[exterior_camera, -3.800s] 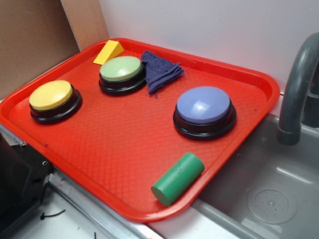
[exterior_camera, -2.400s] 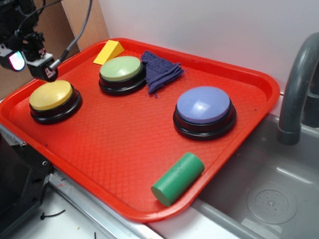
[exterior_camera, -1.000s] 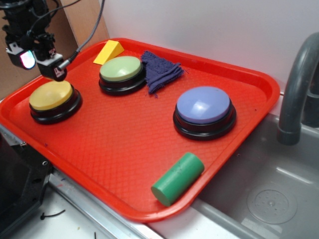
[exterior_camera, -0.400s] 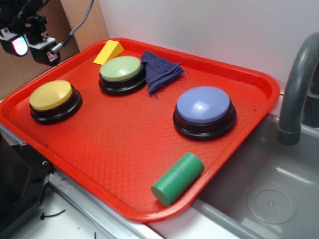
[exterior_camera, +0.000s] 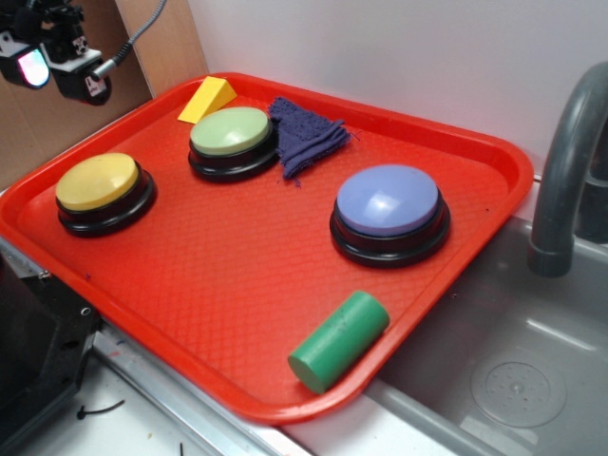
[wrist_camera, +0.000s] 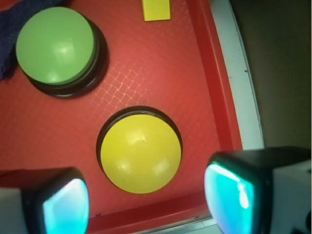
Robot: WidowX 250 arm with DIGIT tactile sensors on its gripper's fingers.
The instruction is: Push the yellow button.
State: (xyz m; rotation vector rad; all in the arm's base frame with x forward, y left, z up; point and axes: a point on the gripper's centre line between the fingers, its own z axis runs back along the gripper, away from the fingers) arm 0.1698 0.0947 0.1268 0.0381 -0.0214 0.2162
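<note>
White wall stands behind a red tray [exterior_camera: 456,275] that rests partly over a grey sink [exterior_camera: 532,361], with a grey faucet [exterior_camera: 565,161] at the right and brown cardboard [exterior_camera: 57,104] at the far left.

On the tray, the yellow button [exterior_camera: 97,182] sits near the left corner, its domed yellow top on a black base. In the wrist view the yellow button [wrist_camera: 140,152] lies close to the tray's raised rim, with bare red tray all around it. A green button [exterior_camera: 231,132] stands near the back edge, a yellow wedge block [exterior_camera: 207,99] just behind it by the rim, and a crumpled dark blue cloth [exterior_camera: 309,135] touches its right side. A blue button [exterior_camera: 389,202] sits right of the tray's middle, and a green cylinder [exterior_camera: 339,340] lies on its side near the front edge.

The claw [exterior_camera: 52,66] hangs in the air at the upper left of the exterior view, above and behind the yellow button and well apart from it. In the wrist view the claw [wrist_camera: 146,195] is spread wide, its two fingers [wrist_camera: 58,200] at the lower corners with glowing teal pads, and the yellow button shows in the gap between them, below. It grips nothing and touches nothing.
</note>
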